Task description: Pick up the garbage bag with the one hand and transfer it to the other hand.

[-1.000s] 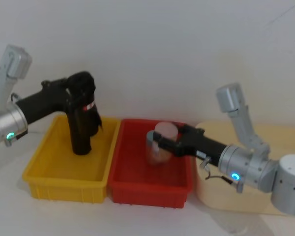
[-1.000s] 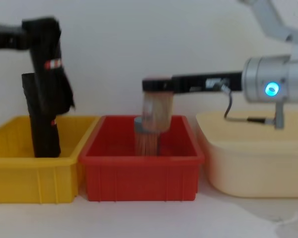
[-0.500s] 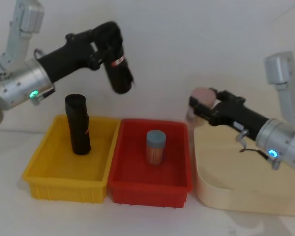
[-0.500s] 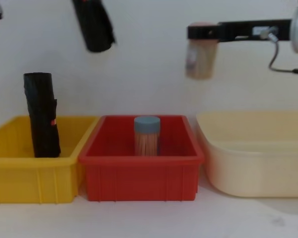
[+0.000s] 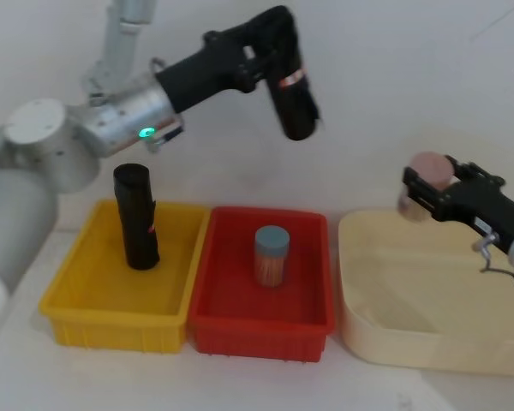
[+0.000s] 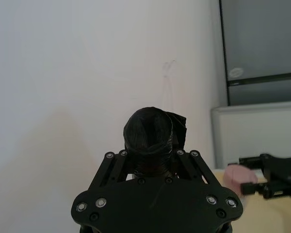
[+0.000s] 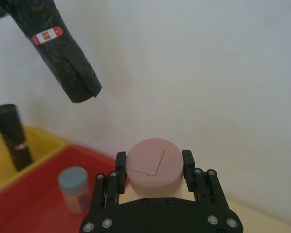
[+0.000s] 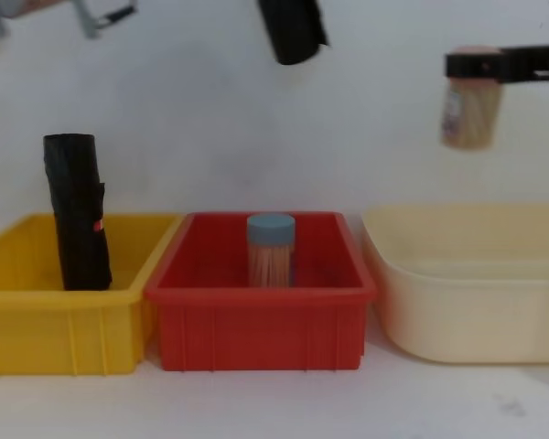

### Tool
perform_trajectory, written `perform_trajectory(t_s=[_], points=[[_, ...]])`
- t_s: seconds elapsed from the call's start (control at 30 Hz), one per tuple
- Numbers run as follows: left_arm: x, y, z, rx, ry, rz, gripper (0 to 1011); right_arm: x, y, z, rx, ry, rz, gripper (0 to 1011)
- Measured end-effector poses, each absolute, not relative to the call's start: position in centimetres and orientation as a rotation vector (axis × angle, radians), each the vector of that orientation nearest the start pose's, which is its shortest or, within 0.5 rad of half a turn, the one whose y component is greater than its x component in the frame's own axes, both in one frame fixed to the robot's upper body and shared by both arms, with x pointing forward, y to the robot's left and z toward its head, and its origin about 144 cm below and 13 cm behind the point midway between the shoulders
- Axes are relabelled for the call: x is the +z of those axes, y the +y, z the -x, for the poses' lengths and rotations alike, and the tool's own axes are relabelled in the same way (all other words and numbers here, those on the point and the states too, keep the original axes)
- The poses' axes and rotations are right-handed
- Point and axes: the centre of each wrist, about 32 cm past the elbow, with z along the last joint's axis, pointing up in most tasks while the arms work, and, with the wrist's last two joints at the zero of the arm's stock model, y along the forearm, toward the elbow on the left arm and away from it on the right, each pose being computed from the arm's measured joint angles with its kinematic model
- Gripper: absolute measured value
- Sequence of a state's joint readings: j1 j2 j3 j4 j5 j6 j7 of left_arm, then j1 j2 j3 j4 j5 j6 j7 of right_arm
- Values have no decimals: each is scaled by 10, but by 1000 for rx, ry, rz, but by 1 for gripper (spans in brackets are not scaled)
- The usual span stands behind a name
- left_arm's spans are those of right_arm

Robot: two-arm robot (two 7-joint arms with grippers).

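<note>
Pickup is done: left claw (image 5: 276, 38) pinches the garbage bag (image 5: 295, 107) high at upper centre of the head view. Handover remains, and the right claw (image 5: 430, 180), at middle right, is clamped on a pink-lidded jar (image 8: 469, 110) (likely needs freeing first) above the cream tub (image 5: 394, 347).

The tight black roll of garbage bags (image 5: 295, 107), clamped in the green-ringed left gripper (image 5: 276, 58), has climbed from over the yellow plastic bin (image 5: 68, 325) and swung right — now high above the red plastic bin (image 5: 240, 336). The right gripper (image 5: 430, 178) has lifted its pink-lidded clear toothpick jar (image 8: 468, 117) out of that bin, over the cream tub (image 5: 385, 351).
</note>
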State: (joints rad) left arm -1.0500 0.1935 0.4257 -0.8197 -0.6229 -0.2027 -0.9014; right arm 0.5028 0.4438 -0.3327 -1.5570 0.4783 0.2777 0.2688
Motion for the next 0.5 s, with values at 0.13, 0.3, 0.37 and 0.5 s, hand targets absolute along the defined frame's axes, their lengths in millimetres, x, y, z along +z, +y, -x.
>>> perform_trajectory(t_s=[0.13,0.3,0.37,0.5], points=[[1364,200,-711,423,-277,332,353,1297,-272,-553,-1084,-75,38,668],[1362,179,-720,382,-251,335,353,1284,-283,-552,-1137,-41,47,668],[1362,175,-722,375,-245,332,353,1281,-286,-552,-1150,-32,47,668],[1362,163,-725,353,-236,328,353,1274,-293,-552,-1180,-11,42,691]])
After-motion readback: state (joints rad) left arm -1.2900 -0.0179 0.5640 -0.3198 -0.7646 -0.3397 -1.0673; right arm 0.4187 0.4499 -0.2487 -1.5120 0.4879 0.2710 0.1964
